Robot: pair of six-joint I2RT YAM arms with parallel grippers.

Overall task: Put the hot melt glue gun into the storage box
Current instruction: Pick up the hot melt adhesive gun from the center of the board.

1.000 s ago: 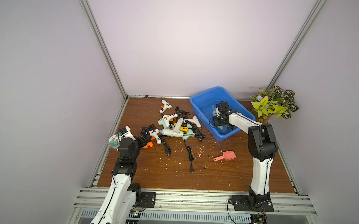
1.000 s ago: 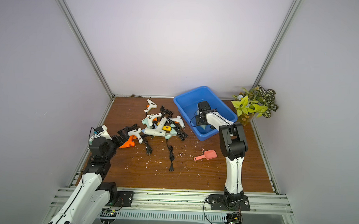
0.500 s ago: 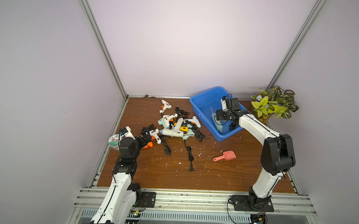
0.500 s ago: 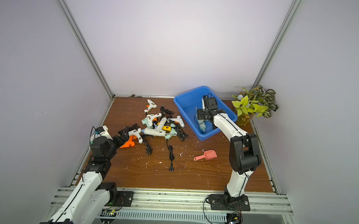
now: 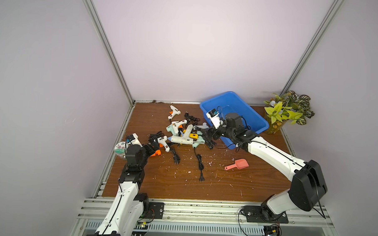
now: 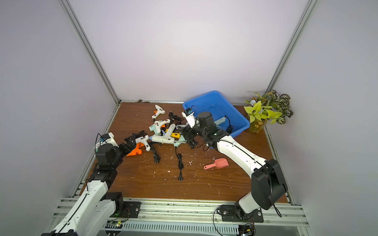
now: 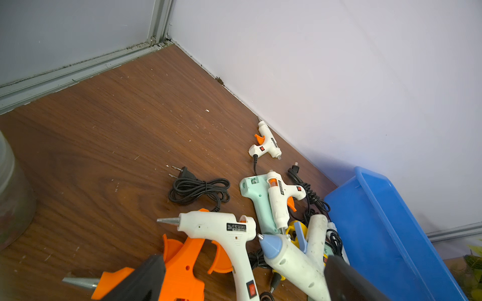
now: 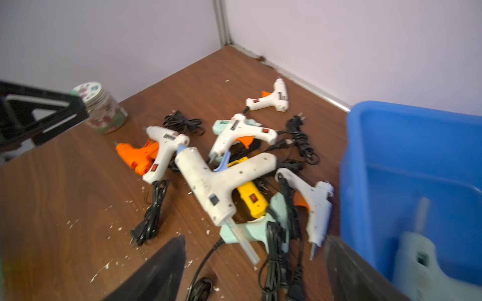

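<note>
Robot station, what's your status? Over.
Grippers open, empty: left gripper by the orange glue gun, right gripper at the pile of glue guns. One pale glue gun in the storage box. Tangled black cords run through the pile.

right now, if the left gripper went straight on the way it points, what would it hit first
Most likely the glue-gun pile or the blue box farther ahead; the orange glue gun lies below the left gripper's path, with a white glue gun partly over it; depth is unclear.
</note>
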